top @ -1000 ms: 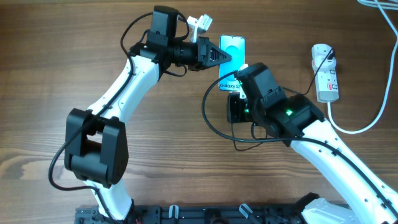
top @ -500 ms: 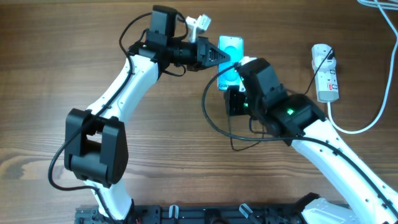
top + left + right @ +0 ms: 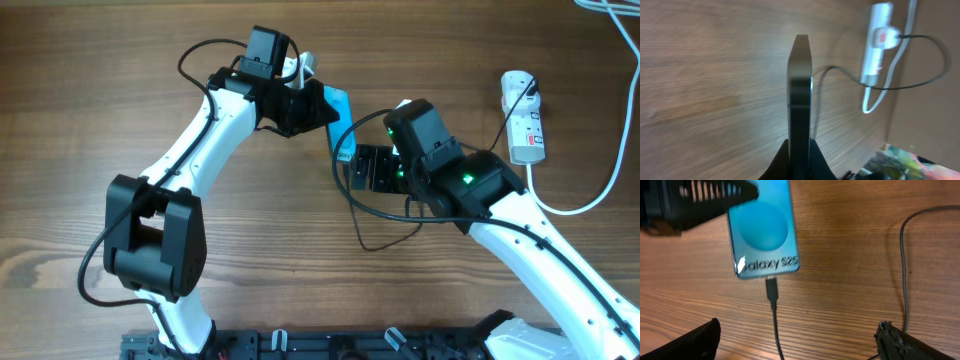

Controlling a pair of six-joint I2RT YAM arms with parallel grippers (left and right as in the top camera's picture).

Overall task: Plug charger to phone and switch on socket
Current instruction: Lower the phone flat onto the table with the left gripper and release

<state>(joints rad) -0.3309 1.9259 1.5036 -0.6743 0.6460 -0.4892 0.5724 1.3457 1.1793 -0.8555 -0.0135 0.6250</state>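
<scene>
Glossy phone (image 3: pixel 765 230), matt wood-grain table (image 3: pixel 850 240)

A brown wooden table (image 3: pixel 80 120) with fine horizontal grain fills the overhead view under even, soft light. The left wrist view shows a plainer tan surface (image 3: pixel 932 115) beside it.

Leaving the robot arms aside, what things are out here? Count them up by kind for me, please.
phone: 1
black charger cable: 1
white power strip: 1
Total: 3
</scene>
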